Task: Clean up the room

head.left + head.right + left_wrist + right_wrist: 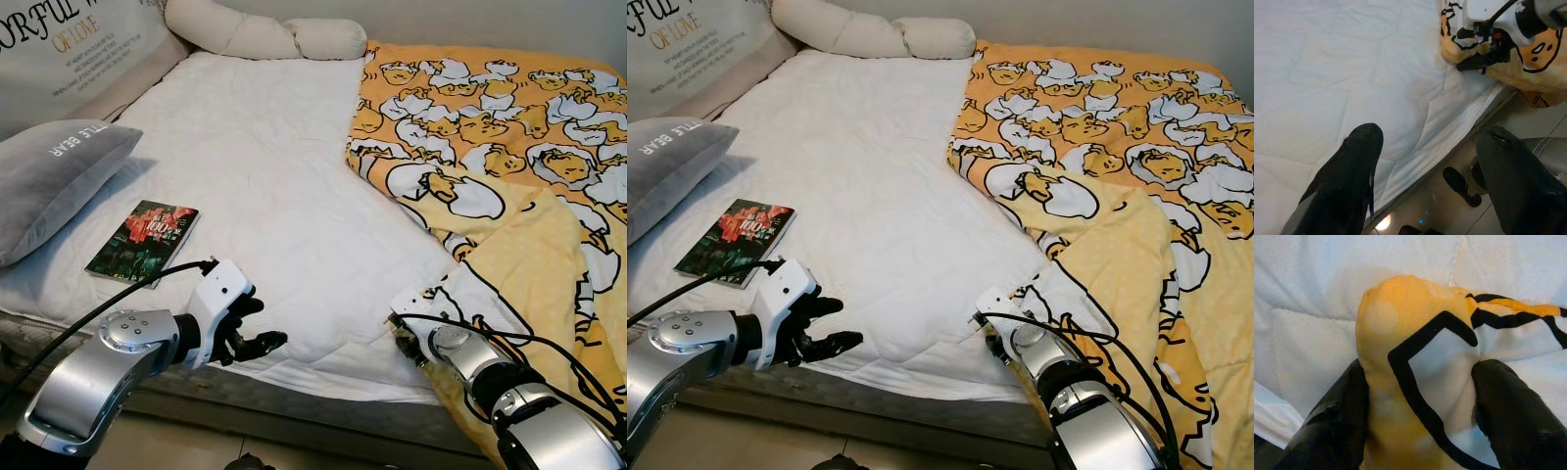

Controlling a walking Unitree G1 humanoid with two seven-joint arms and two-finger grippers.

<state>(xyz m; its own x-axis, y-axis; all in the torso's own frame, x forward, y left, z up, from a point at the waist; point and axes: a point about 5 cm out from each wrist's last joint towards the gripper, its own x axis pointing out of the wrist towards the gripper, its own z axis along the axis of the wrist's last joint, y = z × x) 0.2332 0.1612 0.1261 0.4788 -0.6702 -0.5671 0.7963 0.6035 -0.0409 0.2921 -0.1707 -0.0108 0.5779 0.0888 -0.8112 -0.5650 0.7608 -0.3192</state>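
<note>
Home bedroom: bed (265, 166), pillows (54, 181), quilt (509, 166).

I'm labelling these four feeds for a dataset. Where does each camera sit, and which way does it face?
Left and right eye views: on the head, looking down at the bed, showing both silver arms.
Left wrist view: along the open left gripper, over the bed's edge and the floor.
Right wrist view: along the right gripper, shut on the yellow blanket.
All four share the blanket corner.

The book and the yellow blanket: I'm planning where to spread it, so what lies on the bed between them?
Just bare white mattress cover between the book and the yellow blanket, as the left eye view shows.
</note>
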